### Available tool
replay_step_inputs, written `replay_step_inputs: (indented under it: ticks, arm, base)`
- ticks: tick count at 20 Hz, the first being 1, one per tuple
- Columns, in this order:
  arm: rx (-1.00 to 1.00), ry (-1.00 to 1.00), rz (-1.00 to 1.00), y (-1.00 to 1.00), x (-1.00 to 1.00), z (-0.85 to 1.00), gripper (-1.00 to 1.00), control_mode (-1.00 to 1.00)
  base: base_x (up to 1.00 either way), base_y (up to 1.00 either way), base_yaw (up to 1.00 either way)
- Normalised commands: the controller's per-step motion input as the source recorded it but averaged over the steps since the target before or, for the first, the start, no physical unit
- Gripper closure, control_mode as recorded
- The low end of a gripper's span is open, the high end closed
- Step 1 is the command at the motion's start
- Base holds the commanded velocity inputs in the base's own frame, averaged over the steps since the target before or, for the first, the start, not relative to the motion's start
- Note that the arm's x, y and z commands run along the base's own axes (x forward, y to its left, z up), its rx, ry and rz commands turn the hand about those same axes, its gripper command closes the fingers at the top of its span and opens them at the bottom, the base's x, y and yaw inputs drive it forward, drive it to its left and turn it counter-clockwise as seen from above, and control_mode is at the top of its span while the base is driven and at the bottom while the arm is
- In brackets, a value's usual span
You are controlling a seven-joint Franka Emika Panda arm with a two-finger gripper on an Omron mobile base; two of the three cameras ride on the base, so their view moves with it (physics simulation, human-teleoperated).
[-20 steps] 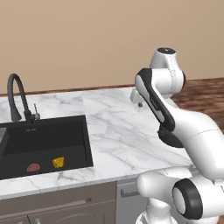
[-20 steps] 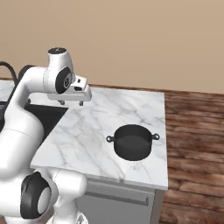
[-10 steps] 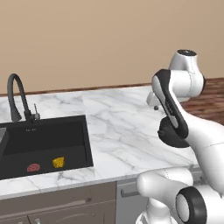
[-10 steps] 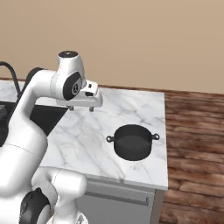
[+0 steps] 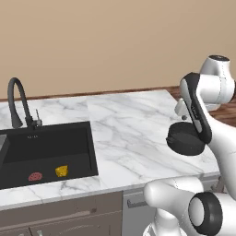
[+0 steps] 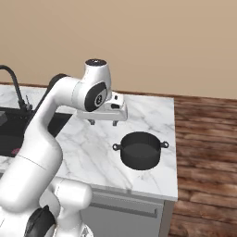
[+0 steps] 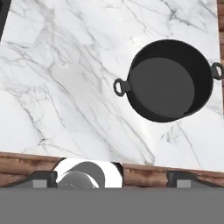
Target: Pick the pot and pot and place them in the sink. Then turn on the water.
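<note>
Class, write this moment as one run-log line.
pincer: open, empty, above counter | dark pot: upright on counter, untouched | sink: no pot inside

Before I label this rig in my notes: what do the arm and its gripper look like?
The arm is glossy white with rounded, tube-like links and dark grey to black joints, one capped by a dark round disc. The gripper has a flat white body and two small dark fingers. No cables show, only small markings.
</note>
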Motion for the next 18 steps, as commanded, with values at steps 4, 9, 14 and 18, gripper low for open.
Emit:
replay_step_inputs:
  ticks: [4,9,14,18]
  arm:
    - [-0.04,0.11,0.00,-0.33,0.00,-0.29,-1.00,-1.00]
    - [-0.06,0.09,0.00,-0.24,0.00,-0.35,-1.00,-1.00]
    - [-0.06,0.08,0.00,-0.15,0.00,-0.31,-1.00,-1.00]
    - [-0.05,0.09,0.03,-0.07,0.00,-0.29,-1.00,-1.00]
  base:
    - [0.00,0.00,0.00]
    - [0.00,0.00,0.00]
    - [0.00,0.00,0.00]
    - [0.00,0.00,0.00]
